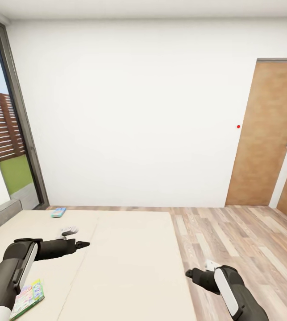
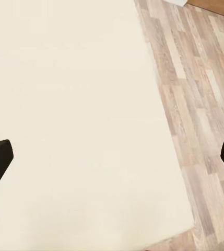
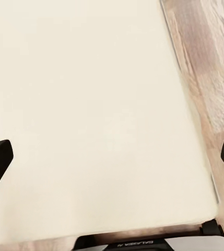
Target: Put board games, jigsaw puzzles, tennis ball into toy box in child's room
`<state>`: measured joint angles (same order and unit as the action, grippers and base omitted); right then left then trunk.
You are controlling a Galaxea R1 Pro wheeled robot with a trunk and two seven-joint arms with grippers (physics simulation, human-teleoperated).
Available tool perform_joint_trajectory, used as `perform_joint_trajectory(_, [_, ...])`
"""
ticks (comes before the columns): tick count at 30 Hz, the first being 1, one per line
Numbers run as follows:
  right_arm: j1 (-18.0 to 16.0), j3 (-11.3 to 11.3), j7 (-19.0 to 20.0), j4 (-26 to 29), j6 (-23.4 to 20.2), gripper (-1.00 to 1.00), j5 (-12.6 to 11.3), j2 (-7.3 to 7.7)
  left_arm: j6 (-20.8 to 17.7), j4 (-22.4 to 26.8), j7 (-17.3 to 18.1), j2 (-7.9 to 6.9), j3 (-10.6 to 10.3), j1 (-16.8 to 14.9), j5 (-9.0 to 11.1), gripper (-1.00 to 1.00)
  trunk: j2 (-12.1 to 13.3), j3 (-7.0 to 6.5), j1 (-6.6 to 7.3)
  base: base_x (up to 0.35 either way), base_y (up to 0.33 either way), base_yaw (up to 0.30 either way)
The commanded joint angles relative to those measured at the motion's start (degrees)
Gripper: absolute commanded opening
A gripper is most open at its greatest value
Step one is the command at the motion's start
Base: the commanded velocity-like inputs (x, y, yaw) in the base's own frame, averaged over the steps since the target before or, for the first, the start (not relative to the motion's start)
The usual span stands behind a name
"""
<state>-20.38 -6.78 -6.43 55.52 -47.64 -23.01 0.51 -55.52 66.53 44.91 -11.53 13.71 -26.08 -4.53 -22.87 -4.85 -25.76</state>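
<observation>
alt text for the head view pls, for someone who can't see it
Both robot arms reach over a beige bed, the left gripper above the mattress, the right gripper at its floor-side edge. A small blue board game lies at the far edge, a colourful one near the left arm; beyond are wood floor, white wall and door.

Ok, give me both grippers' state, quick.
Left gripper: open, empty, above the bed.
Right gripper: open, empty, also above the bed.

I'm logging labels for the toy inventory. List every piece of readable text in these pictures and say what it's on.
"GALAXEA", seen upside down: on the robot's white body panel in the right wrist view; only partly legible.
Printed lettering on the colourful board game near the left arm: too blurred to read.
Print on the small blue board game at the bed's far edge: too small to read.
</observation>
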Motion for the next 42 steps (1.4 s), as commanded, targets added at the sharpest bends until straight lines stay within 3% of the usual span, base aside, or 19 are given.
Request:
perform_joint_trajectory(1, [-0.01,0.0,-0.54,0.06,-0.05,1.0,-0.62,0.02,-0.2,0.01,0.53,0.01,0.09,-0.03,-0.48,1.0,-0.05,0.03,-0.03,0.0,0.279,0.0])
perform_joint_trajectory(20, [-0.01,-0.15,-0.32,-0.02,0.45,1.0,-1.05,0.19,-0.2,0.01,0.53,-0.02,0.19,-0.03,-0.48,1.0,-0.05,0.03,-0.03,0.0,0.279,0.0])
perform_joint_trajectory(42, [-0.01,-0.1,-0.34,0.02,0.27,1.0,-1.07,-0.06,-0.13,0.01,0.46,-1.1,0.86,-0.03,-0.48,1.0,-0.05,0.03,-0.03,0.0,0.279,0.0])
